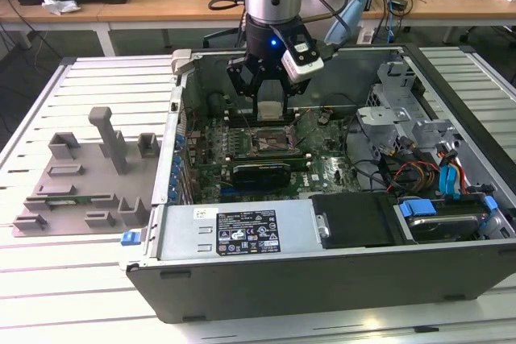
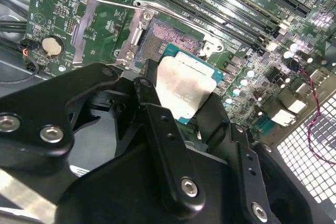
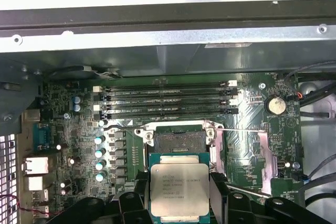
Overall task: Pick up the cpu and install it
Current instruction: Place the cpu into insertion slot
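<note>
Silvery flat square cpu (image 3: 179,188) | black fingers (image 3: 218,195) clamped on its edges | above open socket (image 3: 176,141)

Silvery-grey cpu (image 3: 179,189), teal rim; black gripper (image 1: 270,108); green motherboard (image 3: 68,129); grey moulded tray (image 1: 72,199); white slatted table (image 1: 56,279).

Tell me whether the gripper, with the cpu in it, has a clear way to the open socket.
Probably yes. The gripper holds the cpu over the motherboard close to the socket, whose cover is swung aside; nothing lies between them.
</note>
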Motion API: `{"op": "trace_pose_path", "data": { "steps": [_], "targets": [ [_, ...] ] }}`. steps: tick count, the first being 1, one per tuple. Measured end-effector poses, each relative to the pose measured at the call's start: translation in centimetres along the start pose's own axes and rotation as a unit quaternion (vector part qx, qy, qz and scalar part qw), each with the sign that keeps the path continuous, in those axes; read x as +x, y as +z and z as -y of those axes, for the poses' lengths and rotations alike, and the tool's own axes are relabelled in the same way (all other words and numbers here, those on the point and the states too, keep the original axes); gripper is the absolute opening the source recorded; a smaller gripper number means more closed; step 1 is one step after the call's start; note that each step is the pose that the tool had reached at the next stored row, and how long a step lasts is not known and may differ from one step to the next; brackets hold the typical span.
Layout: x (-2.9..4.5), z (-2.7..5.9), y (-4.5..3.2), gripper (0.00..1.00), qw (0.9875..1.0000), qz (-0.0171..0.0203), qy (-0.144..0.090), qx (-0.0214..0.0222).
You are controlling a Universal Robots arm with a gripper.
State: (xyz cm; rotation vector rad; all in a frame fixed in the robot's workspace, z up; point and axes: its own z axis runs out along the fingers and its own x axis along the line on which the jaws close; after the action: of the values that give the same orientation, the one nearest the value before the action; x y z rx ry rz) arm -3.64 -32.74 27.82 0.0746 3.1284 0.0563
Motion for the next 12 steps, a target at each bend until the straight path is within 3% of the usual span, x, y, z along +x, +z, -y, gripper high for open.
{"op": "trace_pose_path", "data": {
  "steps": [5, 7, 10, 12],
  "targets": [
    [0.00, -0.01, 0.01, 0.54, 1.0000, 0.0000, 0.000, 0.0000],
    [0.00, -0.01, 0.00, 0.54, 0.9999, 0.0005, 0.013, 0.0001],
    [0.00, -0.01, 0.01, 0.54, 0.9988, 0.0018, 0.050, 0.0005],
    [0.00, -0.01, 0.02, 0.54, 0.9962, 0.0032, 0.087, 0.0009]
  ]
}}
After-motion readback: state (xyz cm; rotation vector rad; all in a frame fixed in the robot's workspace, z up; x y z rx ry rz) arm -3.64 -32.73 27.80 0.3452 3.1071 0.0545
